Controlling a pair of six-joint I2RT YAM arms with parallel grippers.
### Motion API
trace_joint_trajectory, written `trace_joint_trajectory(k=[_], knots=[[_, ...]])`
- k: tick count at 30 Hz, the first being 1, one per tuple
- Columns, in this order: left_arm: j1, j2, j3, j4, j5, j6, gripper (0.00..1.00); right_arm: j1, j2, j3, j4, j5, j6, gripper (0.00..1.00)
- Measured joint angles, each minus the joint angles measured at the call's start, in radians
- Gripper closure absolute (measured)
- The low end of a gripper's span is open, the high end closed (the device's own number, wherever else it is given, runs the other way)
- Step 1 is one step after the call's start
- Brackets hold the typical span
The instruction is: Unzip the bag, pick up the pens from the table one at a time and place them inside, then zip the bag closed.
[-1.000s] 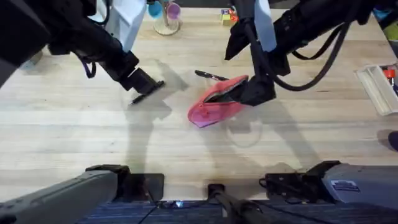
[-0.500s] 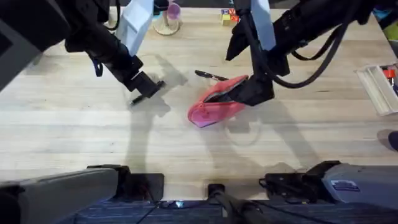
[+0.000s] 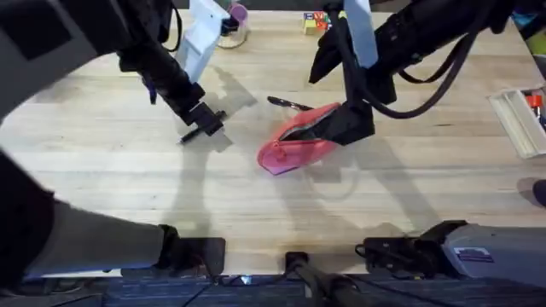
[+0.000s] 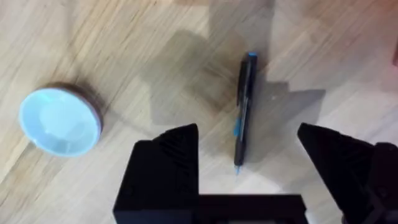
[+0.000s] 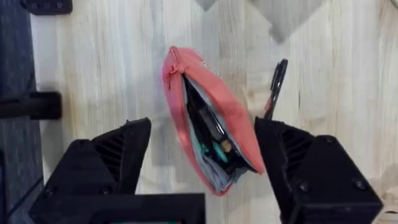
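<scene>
Pen (image 4: pixel 243 112) between wide-open left gripper (image 4: pixel 249 168) (untouched)

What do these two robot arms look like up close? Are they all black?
Mostly black. The left arm and right arm are chunky black links, each with a pale white-blue panel near the wrist. Loose black cables loop off the right arm. Each gripper, left and right, ends in blocky, matt black, angular fingers. A base carries a small printed label.
</scene>
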State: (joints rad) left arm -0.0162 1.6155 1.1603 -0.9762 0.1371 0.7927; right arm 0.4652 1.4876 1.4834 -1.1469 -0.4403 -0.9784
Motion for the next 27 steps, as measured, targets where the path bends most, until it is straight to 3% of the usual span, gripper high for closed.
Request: trace_joint_trajectory(k=[11, 27], knots=[[0.0, 0.103, 0.0, 0.087, 0.0, 0.005, 0.007, 0.0, -0.046, 0.0, 0.032, -0.002, 0.003, 0.006], [0.0, 0.177, 0.019, 0.086, -0.004, 0.035, 0.007, 0.0, -0.046, 0.0, 0.054, 0.008, 0.003, 0.006]])
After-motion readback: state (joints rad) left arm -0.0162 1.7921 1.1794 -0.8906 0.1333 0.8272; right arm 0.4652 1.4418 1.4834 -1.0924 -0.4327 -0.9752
